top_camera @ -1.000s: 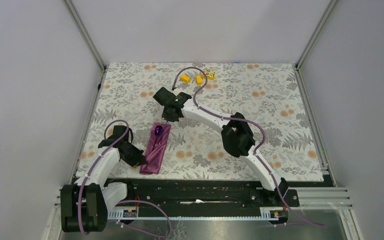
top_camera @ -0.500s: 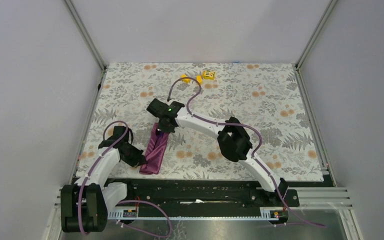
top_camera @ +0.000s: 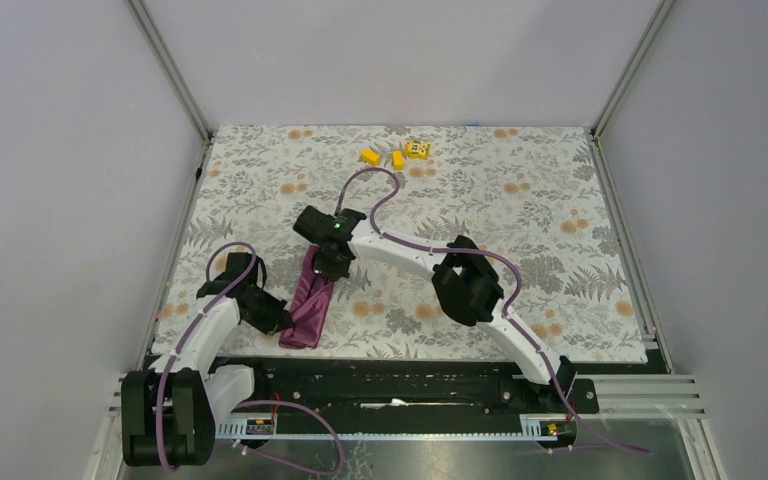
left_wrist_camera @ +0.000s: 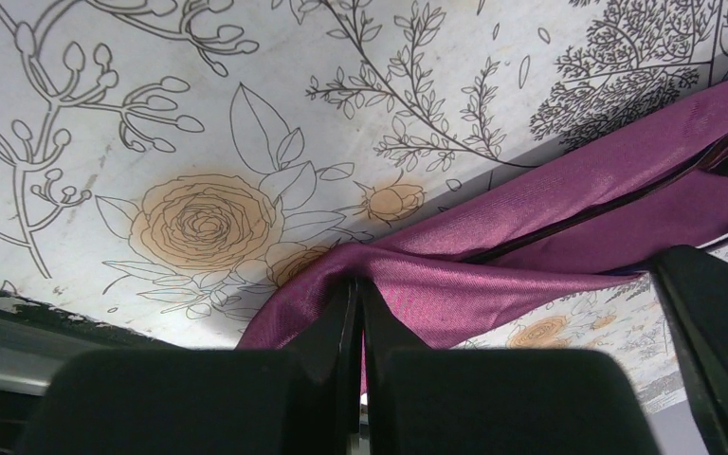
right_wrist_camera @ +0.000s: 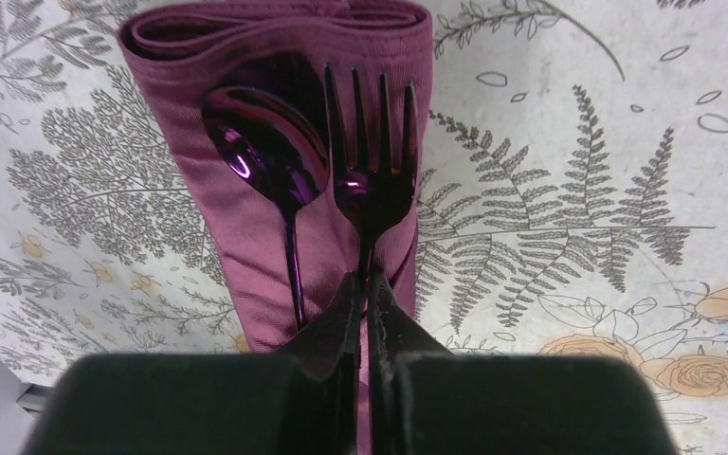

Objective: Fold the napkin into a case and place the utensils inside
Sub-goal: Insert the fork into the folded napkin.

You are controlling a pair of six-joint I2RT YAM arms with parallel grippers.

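The plum napkin [top_camera: 310, 310], folded into a narrow case [right_wrist_camera: 246, 256], lies lengthwise on the floral tablecloth [top_camera: 520, 200]. In the right wrist view the dark purple spoon [right_wrist_camera: 265, 152] and fork [right_wrist_camera: 372, 161] lie side by side on the cloth, heads toward the rolled far end. My right gripper [right_wrist_camera: 368, 282] is shut on the fork's handle, just above the case's far part [top_camera: 328, 268]. At the near left, my left gripper [left_wrist_camera: 360, 284] pinches a raised fold of the case's edge [top_camera: 285, 318]. The lower ends of both handles are hidden behind my right fingers.
Three small yellow blocks [top_camera: 397, 157] sit at the far middle of the tablecloth. Grey walls enclose the table on three sides. The black rail [top_camera: 410, 385] with both arm bases runs along the near edge. The right arm's elbow [top_camera: 468, 285] hangs over the table's middle.
My right arm has swung nearer and to the left, lowering onto the case's far end, so it now covers the spoon in the top view. The left arm has stayed put.
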